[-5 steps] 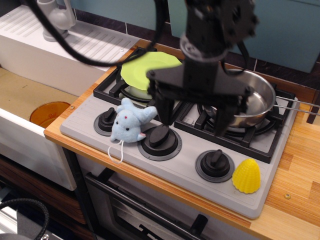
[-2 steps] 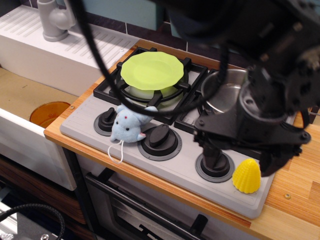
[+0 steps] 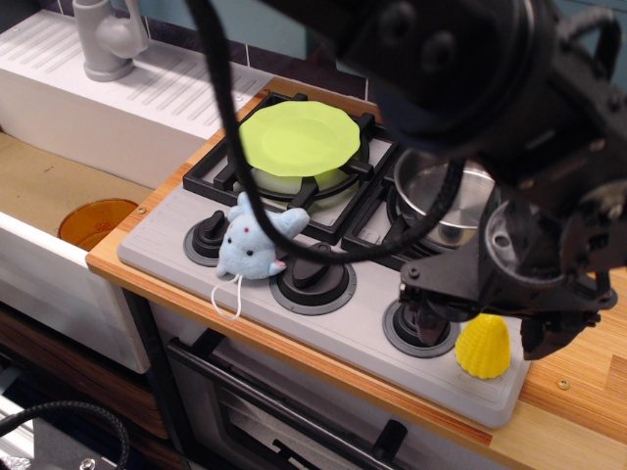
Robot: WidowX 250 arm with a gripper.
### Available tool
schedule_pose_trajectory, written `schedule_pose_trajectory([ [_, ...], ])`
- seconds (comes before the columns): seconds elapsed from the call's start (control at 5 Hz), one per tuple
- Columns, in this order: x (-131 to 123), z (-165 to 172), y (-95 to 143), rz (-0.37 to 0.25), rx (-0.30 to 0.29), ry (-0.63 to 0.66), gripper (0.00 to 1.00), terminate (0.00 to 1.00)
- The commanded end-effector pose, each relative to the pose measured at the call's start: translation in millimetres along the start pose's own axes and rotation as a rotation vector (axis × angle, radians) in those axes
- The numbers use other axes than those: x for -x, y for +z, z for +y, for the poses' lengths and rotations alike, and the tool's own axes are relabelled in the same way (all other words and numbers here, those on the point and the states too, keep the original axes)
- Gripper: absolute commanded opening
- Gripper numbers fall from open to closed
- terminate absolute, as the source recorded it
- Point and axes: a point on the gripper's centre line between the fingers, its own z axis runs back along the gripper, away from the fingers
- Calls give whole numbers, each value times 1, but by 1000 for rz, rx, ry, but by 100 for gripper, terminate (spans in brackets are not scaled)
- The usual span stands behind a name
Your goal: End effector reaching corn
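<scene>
The yellow ridged toy corn stands upright on the grey stove panel at the front right corner, beside the rightmost black knob. My black gripper hangs low right over it. It is open, with one finger left of the corn and the other finger right of it. The fingers straddle the corn, and I cannot tell whether they touch it. The bulky black arm and cables fill the upper right of the view.
A lime-green plate sits on the back left burner. A steel pot sits on the right burner, partly behind the arm. A blue plush toy lies by the left knobs. A wooden counter lies right; a sink with faucet lies left.
The arm has swung from above the middle of the stove to the front right and lowered. The open fingers now flank the corn. The corn has not moved.
</scene>
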Motion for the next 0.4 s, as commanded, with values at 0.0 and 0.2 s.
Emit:
schedule_pose_trajectory([
  [0.0,-9,-2,-13,-39,42,-11,100,0],
  [0.2,-10,-1,-18,-32,53,-9,100,100],
])
